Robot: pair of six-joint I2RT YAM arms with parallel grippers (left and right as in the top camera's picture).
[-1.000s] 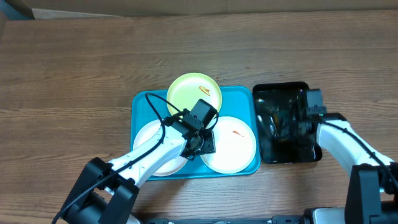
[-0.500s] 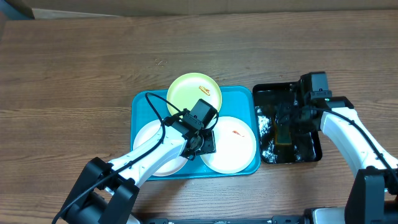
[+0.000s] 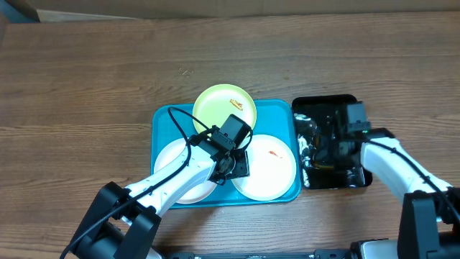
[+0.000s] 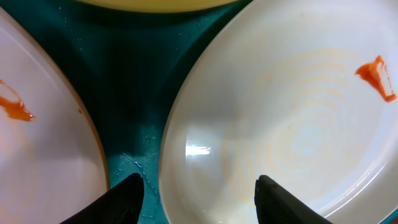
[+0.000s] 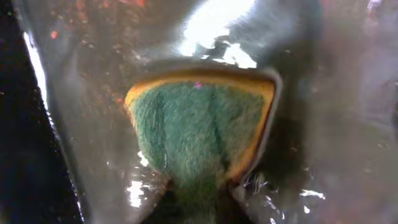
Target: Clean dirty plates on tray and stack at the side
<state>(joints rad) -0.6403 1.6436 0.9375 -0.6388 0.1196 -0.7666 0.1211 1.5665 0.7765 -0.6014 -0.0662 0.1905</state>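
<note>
the tray (image 3: pixel 162 122) lies near the front edge of the counter, about midway along it, with all three plates on it. the yellow-green plate (image 3: pixel 224 106) sits at the tray's far side and overhangs its far rim, with a small orange smear near its right side. the left white plate (image 3: pixel 175 171) fills the tray's front left corner and the right white plate (image 3: pixel 269 171) its front right corner; the right one bears a red-orange smear (image 4: pixel 376 76), and the left wrist view shows another smear on the left one. the left gripper (image 4: pixel 199 200) hangs over the gap between the two white plates, its jaws spread wide with one tip above the wet tray floor and the other above the right plate's bowl, gripping nothing. just beside the tray's right rim, towards the counter's front right corner, stands the black tray (image 3: pixel 327 98), wet and glinting inside. the right gripper (image 3: pixel 329 144) reaches down into it, jaws pinching the near end of a green sponge (image 5: pixel 202 127) with a yellow-orange edge, which narrows where it is held.
</note>
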